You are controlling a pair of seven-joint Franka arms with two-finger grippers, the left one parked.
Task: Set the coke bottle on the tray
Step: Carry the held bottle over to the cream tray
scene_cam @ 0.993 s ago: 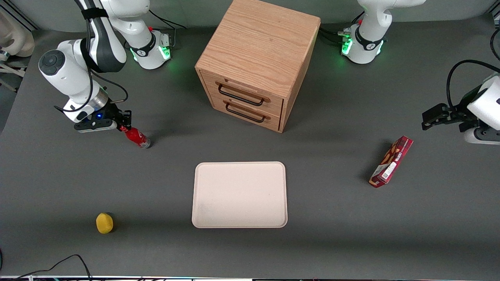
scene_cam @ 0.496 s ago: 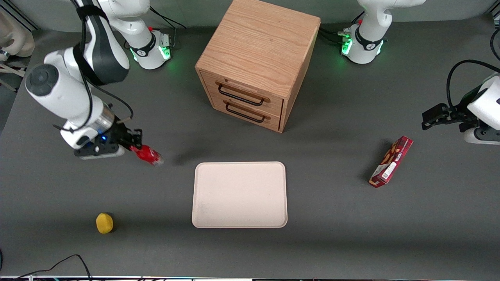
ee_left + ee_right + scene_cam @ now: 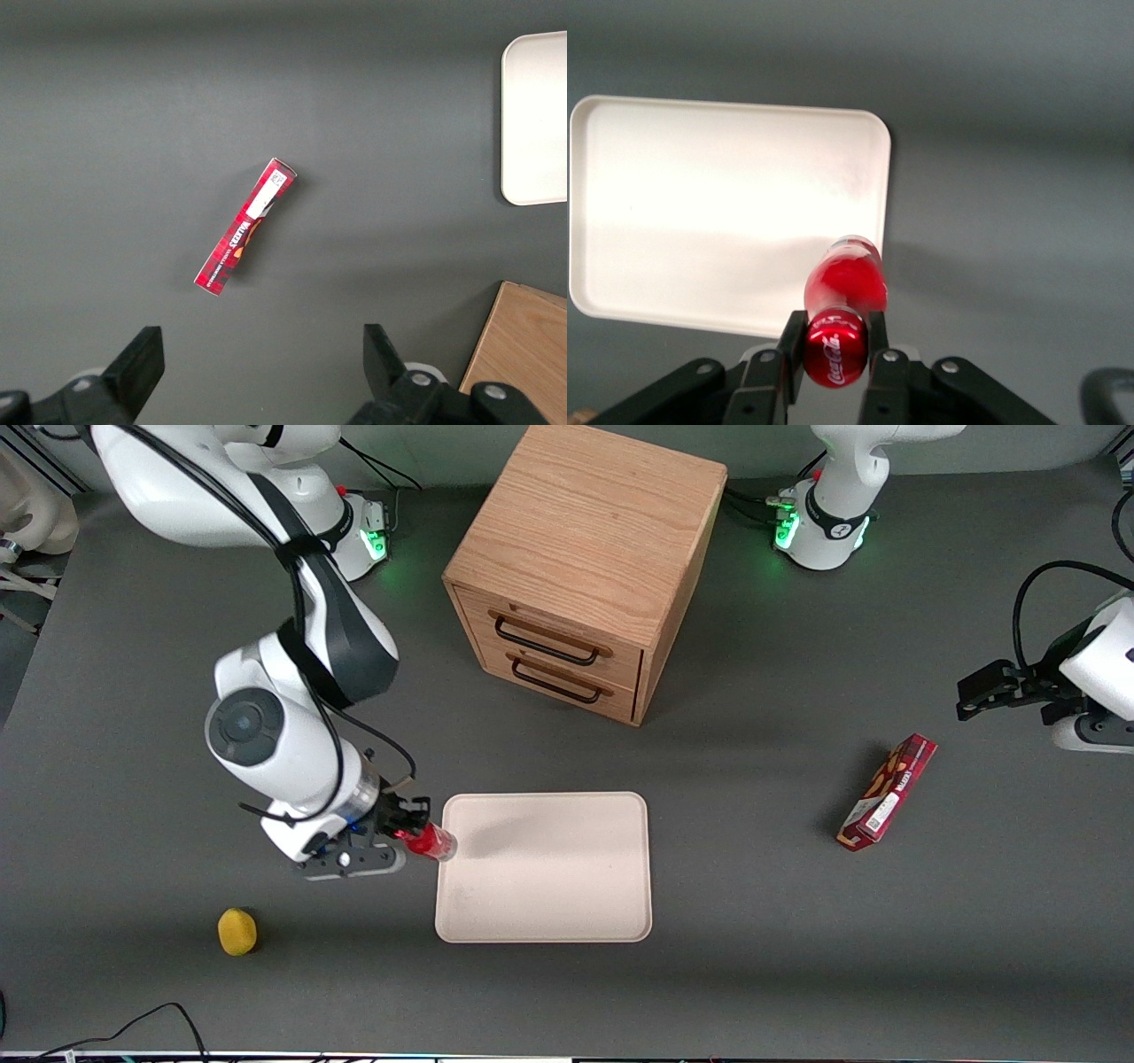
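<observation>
My gripper (image 3: 409, 825) (image 3: 834, 341) is shut on the red cap end of the coke bottle (image 3: 431, 841) (image 3: 843, 288), which hangs in the air. The bottle's clear base hovers over the edge of the pale beige-pink tray (image 3: 543, 868) (image 3: 700, 204) at the working arm's end. The tray lies flat on the grey table, nearer the front camera than the wooden drawer cabinet (image 3: 585, 567), and nothing rests on it. Both black fingers (image 3: 791, 341) press the cap from either side.
A yellow lemon-like object (image 3: 236, 931) lies near the table's front edge toward the working arm's end. A red snack box (image 3: 887, 792) (image 3: 245, 227) lies toward the parked arm's end. The cabinet's two drawers are closed.
The arm has carried the coke bottle off the table, moving it toward the front camera and sideways until it hangs at the tray's edge. The grip on the cap has held.
</observation>
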